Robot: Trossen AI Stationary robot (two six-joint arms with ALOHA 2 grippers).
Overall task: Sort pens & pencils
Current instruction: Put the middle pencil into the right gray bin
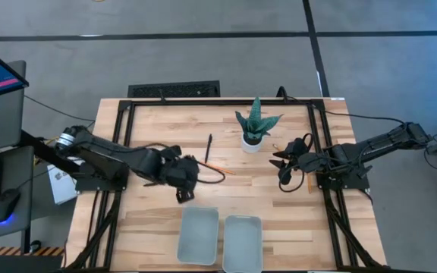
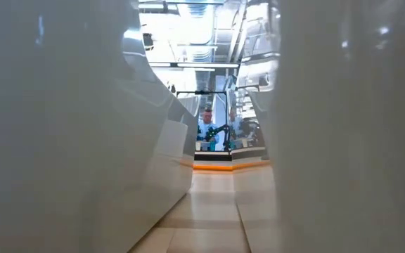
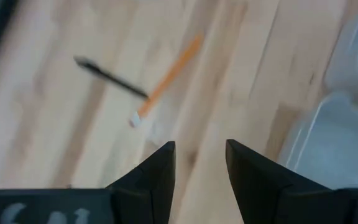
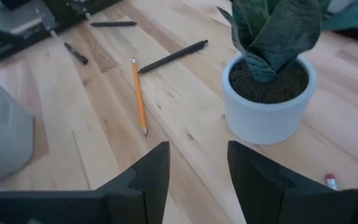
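An orange pencil (image 4: 138, 93) lies flat on the wooden table (image 1: 150, 220), and in the left wrist view the pencil (image 3: 169, 74) crosses a black pen (image 3: 107, 76). A long pen (image 4: 173, 56) lies near the plant, with two more pens (image 4: 76, 53) (image 4: 114, 23) farther off. My left gripper (image 3: 199, 155) is open and hovers above the table near the pencil, touching nothing. My right gripper (image 4: 197, 158) is open too, standing by the plant pot and facing the pencil. In the high view the left gripper (image 1: 184, 186) and right gripper (image 1: 283, 173) flank the pencil (image 1: 218, 166).
A potted plant (image 1: 255, 130) in a white pot (image 4: 266, 106) stands at the table's middle, close to my right gripper. Two grey trays (image 1: 198, 235) (image 1: 241, 243) sit at the near edge; their walls (image 2: 83, 126) fill the low view. A person (image 2: 207, 123) shows far behind.
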